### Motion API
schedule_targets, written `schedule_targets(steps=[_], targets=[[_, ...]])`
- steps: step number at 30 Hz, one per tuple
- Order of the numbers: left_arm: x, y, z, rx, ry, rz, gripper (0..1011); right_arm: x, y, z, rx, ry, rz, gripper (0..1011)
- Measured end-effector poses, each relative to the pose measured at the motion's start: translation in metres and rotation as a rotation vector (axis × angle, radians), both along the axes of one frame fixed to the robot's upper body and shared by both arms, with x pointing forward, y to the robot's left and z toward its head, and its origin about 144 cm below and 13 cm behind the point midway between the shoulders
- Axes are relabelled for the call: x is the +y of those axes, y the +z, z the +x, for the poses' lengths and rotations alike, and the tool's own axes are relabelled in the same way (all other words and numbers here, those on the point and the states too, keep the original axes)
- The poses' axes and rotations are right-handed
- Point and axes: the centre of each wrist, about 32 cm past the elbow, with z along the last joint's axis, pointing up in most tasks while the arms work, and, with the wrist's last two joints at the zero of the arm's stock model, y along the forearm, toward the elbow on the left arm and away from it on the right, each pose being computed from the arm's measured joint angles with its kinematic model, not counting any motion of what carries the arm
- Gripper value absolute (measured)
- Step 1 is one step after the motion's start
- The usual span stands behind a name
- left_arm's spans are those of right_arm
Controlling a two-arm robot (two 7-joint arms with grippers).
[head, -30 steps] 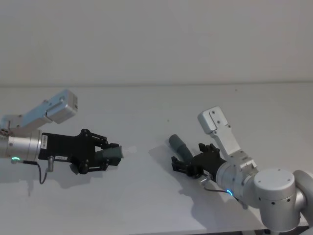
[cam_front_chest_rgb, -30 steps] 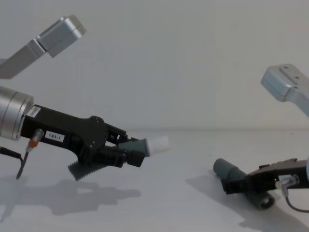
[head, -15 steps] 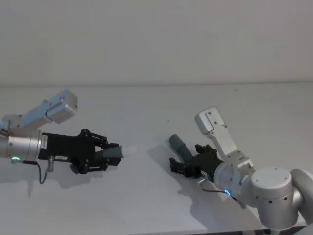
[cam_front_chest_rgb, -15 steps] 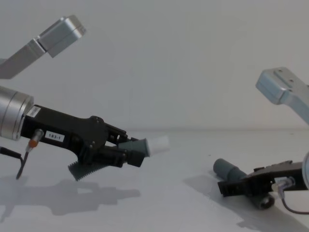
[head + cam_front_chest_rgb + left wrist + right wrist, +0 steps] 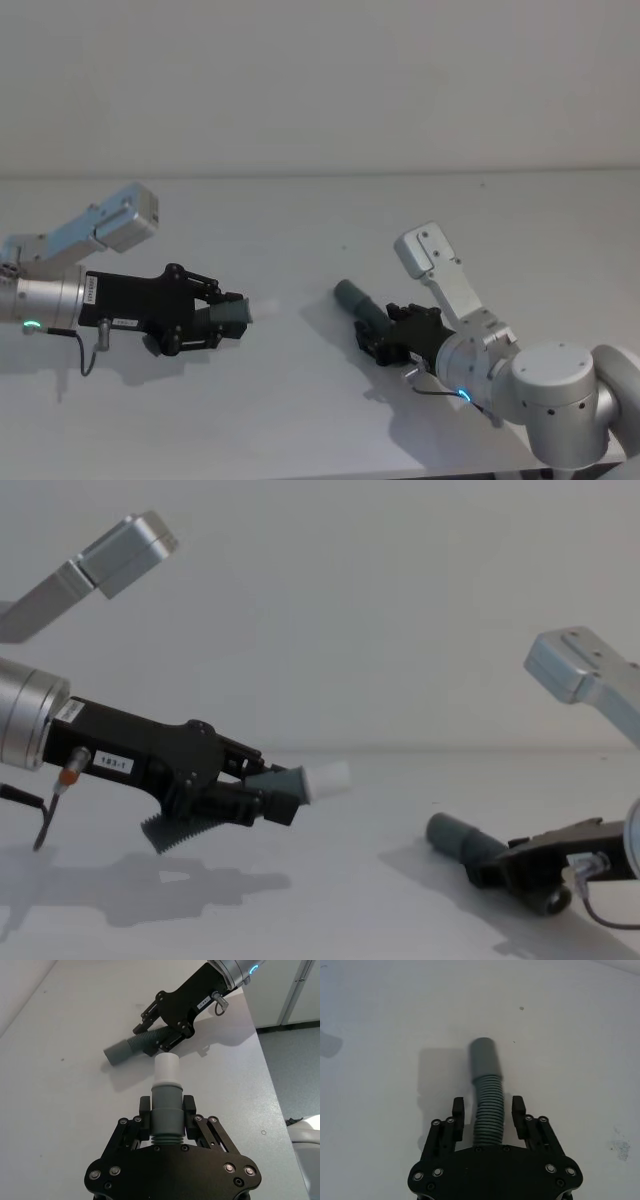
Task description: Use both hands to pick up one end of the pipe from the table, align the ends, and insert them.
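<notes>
The black left gripper (image 5: 166, 1105) was clamped on the short dark grey hose piece (image 5: 165, 1120), which was held above the matt off-white table (image 5: 300, 400). The longer ribbed grey hose (image 5: 489, 1095) was lying on the table, with bare surface between its smooth cuff (image 5: 485, 1057) and the white tapered tip (image 5: 167, 1067). The black right gripper (image 5: 488, 1107) was set astride the ribs, fingers spread, a gap on each side.

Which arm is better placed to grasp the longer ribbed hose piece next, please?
Right. The right tool sits open astride the ribbed hose, one finger on each side; the left tool is apart from it, shut on the short white-tipped piece.
</notes>
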Motion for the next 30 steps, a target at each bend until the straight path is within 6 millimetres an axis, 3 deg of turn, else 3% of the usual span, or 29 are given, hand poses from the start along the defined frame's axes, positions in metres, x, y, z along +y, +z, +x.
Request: schedule_targets(steps=[10, 30], targets=[[0.0, 0.0, 0.0, 0.0, 0.0, 0.0, 355, -0.003, -0.003, 0.001, 0.001, 0.001, -0.001, 267], [0.0, 0.0, 0.0, 0.0, 0.0, 0.0, 355, -0.019, -0.015, 0.002, -0.135, 0.125, -0.017, 215]])
